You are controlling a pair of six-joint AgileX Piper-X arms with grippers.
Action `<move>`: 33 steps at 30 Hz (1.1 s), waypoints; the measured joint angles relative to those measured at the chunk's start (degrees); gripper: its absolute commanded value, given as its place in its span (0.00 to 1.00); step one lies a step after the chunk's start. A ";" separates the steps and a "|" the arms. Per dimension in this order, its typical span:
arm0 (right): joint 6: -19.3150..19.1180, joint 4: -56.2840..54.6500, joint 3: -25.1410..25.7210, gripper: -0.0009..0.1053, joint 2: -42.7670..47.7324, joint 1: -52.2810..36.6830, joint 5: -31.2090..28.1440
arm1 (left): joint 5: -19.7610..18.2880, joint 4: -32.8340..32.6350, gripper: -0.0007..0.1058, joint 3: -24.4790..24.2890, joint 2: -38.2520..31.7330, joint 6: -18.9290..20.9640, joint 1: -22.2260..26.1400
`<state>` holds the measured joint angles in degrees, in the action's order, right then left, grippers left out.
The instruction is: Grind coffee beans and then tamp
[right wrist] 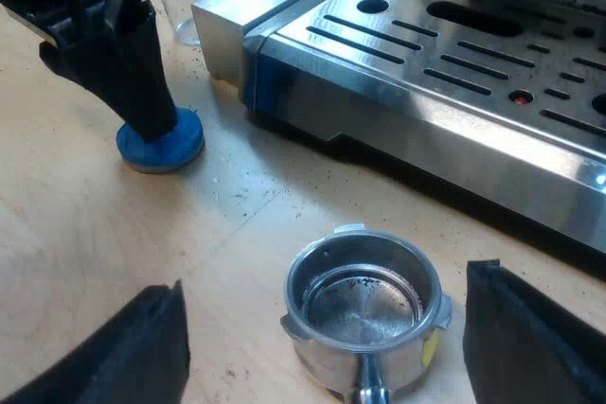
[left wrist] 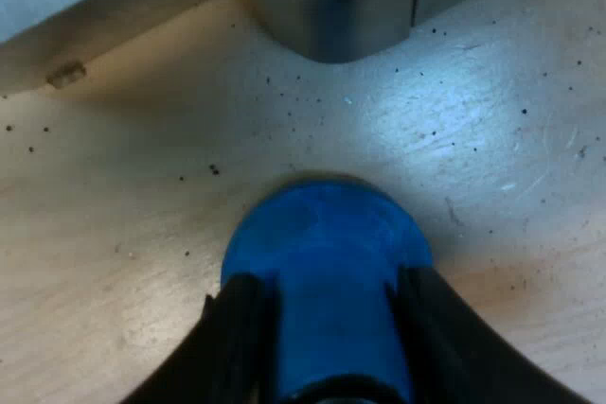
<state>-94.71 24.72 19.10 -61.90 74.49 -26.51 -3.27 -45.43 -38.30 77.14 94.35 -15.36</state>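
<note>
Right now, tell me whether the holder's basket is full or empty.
Empty: bare metal shows at the bottom of the holder, with only a few dark specks.

Place: a coffee-making bench; the kind of room cannot be told.
Surface: pale, scuffed wooden tabletop (left wrist: pixel 114 262) sprinkled with fine dark specks (left wrist: pixel 214 169).
Equipment: brushed stainless-steel espresso machine (right wrist: pixel 407 106) with a slotted drip tray (right wrist: pixel 454 44).

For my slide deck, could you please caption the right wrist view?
Open right gripper over the near-empty metal holder; left gripper at the blue tamper beside the espresso machine.
</note>
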 measured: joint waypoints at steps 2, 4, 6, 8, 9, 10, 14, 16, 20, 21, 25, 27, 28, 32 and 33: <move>0.00 0.00 0.00 0.60 0.00 0.00 0.00 | 0.00 0.00 0.87 0.00 0.16 0.00 0.00; 0.00 0.00 0.00 0.60 0.00 0.00 0.00 | -1.24 -0.48 0.94 0.00 0.46 0.00 0.00; 0.00 -0.14 0.00 0.60 0.00 0.00 0.00 | -3.10 -1.69 0.97 0.00 0.76 0.00 0.00; 0.00 -0.29 0.00 0.60 0.00 0.00 0.00 | -4.24 -3.05 1.00 -0.48 0.75 -0.31 0.00; 0.00 -0.55 0.00 0.60 0.00 0.00 0.00 | -4.60 -3.51 0.99 -0.72 0.41 -0.38 0.00; 0.00 -0.74 0.00 0.60 0.00 0.00 0.00 | -4.85 -3.72 0.99 -0.88 -0.24 -0.36 0.00; 0.92 -2.50 0.00 0.60 0.84 0.00 0.62 | -4.99 -4.53 0.99 -0.88 -3.82 -0.36 0.00; 1.61 -7.23 1.18 0.60 2.35 0.00 2.76 | -4.99 -5.07 0.99 -0.88 -7.03 -0.36 0.00; 3.68 -17.55 5.25 0.60 5.32 0.00 7.94 | -4.99 -5.74 0.99 -0.94 -13.21 -0.24 0.00; 4.88 -21.38 7.09 0.60 6.44 0.00 9.48 | -4.99 -5.72 0.99 -0.94 -15.83 -0.06 0.00; 8.67 -34.78 14.19 0.60 9.09 0.00 13.36 | -4.82 -6.00 0.99 -0.94 -25.81 0.15 0.00; 9.63 -40.89 17.47 0.60 9.61 0.00 14.80 | -4.82 -6.00 0.99 -0.94 -30.49 0.27 0.00; 9.82 -44.43 19.29 0.60 9.68 0.00 15.57 | -4.55 -6.00 0.99 -0.94 -33.53 0.27 0.00; 9.84 -57.50 25.47 0.60 9.65 -1.30 17.79 | -2.51 -6.28 0.99 -1.32 -43.40 0.27 0.00; 9.84 -59.94 26.63 0.60 9.65 -2.08 18.53 | -2.34 -6.40 0.99 -1.47 -44.33 0.27 0.00</move>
<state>-84.87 -35.22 45.72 -52.24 72.40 -7.98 -5.61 -51.83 -39.77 32.81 94.63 -15.36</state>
